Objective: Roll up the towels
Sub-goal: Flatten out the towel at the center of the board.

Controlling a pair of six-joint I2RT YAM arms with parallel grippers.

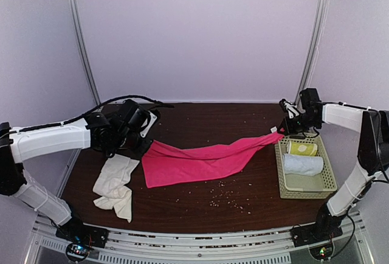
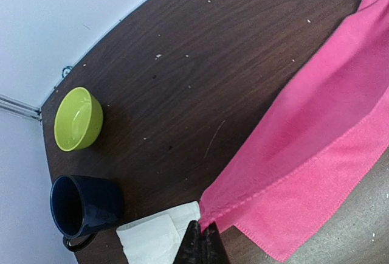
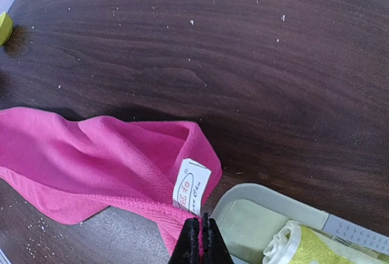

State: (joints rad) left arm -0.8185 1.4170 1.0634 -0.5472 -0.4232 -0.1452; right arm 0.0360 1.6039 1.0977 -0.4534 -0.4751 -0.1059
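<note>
A bright pink towel (image 1: 200, 162) hangs stretched across the table between my two grippers, sagging onto the wood in the middle. My left gripper (image 1: 149, 144) is shut on its left corner; the left wrist view shows the black fingertips (image 2: 203, 230) pinching the pink hem (image 2: 316, 136). My right gripper (image 1: 281, 131) is shut on the right corner, just below the white label (image 3: 191, 186) of the pink towel (image 3: 91, 154), beside the basket. A cream towel (image 1: 115, 185) lies crumpled near the front left, and part of it (image 2: 155, 239) shows under the left fingers.
A pale basket (image 1: 307, 193) at the right holds a yellow-green roll (image 1: 302, 148) and a white roll (image 1: 302, 164). A green bowl (image 2: 78, 119) and a dark blue mug (image 2: 82, 206) stand at the back left. Crumbs dot the dark table.
</note>
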